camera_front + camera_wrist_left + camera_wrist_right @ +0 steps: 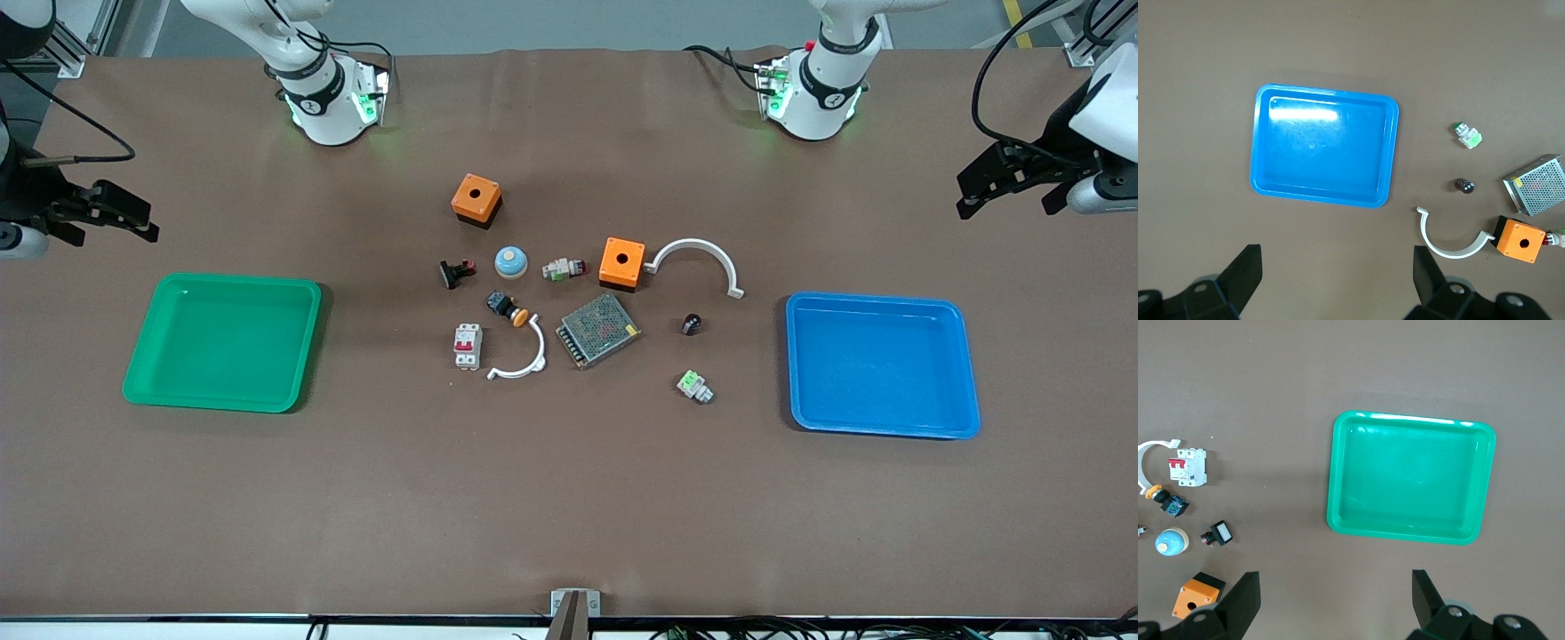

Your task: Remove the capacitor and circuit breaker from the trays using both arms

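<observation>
The capacitor [691, 324], a tiny black cylinder, lies on the table between the grey mesh box [598, 331] and the blue tray [876, 300]; it also shows in the left wrist view [1464, 186]. The breaker [468, 345], a light-grey block with red levers, lies at the cluster's edge toward the green tray [240, 278]; it also shows in the right wrist view [1187, 467]. My left gripper [1009, 191] hangs open and empty, high at the left arm's end [1338, 257]. My right gripper [133, 220] hangs open and empty, high at the right arm's end [1335, 583].
The cluster mid-table also holds two orange boxes [476, 199] [621, 262], two white arcs [700, 258] [520, 360], a blue dome [510, 261], a green-ended connector [694, 386], an orange-capped switch [507, 308] and a black-and-red push-button [455, 271]. Both trays are empty.
</observation>
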You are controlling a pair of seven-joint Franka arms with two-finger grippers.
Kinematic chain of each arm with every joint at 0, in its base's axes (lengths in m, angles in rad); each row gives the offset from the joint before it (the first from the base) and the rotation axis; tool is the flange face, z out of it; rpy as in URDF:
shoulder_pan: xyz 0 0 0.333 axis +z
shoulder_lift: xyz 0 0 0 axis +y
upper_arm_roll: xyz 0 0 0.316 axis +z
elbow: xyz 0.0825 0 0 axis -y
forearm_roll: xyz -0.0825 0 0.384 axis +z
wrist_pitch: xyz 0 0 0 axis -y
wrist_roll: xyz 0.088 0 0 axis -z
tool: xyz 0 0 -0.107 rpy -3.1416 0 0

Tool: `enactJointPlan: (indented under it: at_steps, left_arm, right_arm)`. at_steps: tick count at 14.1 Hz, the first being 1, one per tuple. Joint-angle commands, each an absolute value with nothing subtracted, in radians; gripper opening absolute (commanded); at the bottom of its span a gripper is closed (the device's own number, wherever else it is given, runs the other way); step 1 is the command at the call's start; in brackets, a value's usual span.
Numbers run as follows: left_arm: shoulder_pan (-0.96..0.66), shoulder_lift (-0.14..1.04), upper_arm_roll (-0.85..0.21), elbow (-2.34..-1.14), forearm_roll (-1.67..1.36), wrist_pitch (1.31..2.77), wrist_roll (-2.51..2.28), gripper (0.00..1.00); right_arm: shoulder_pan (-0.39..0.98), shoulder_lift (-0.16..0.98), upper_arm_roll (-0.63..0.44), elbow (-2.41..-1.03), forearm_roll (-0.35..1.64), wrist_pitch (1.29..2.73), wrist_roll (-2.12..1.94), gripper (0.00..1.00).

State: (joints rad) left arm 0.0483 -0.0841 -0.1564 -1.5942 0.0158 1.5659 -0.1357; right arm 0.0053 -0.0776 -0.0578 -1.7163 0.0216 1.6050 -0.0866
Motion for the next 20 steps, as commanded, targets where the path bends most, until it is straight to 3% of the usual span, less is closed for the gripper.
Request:
enactJointPlan:
  at_steps: [1, 9, 20]
  left_arm:
    - [0.049, -0.077, -0.158, -1.571, -0.003, 1.543, -0.118, 1.0]
    - [0.051, -0.083, -0.158, -1.566, 0.0, 1.539, -0.118, 1.0]
    - [0.028, 0.023, -0.198, -1.594, 0.012, 1.554, -0.181, 1.0]
  right_arm:
    - [-0.018, -0.109, -0.038, -1.755, 0.011, 1.624, -0.092, 1.0]
    - [-0.031, -0.104, -0.044, -1.755, 0.02, 1.638, -0.092, 1.0]
    - [-0.029, -0.107, -0.046, -1.756, 0.025, 1.635, -0.08, 1.0]
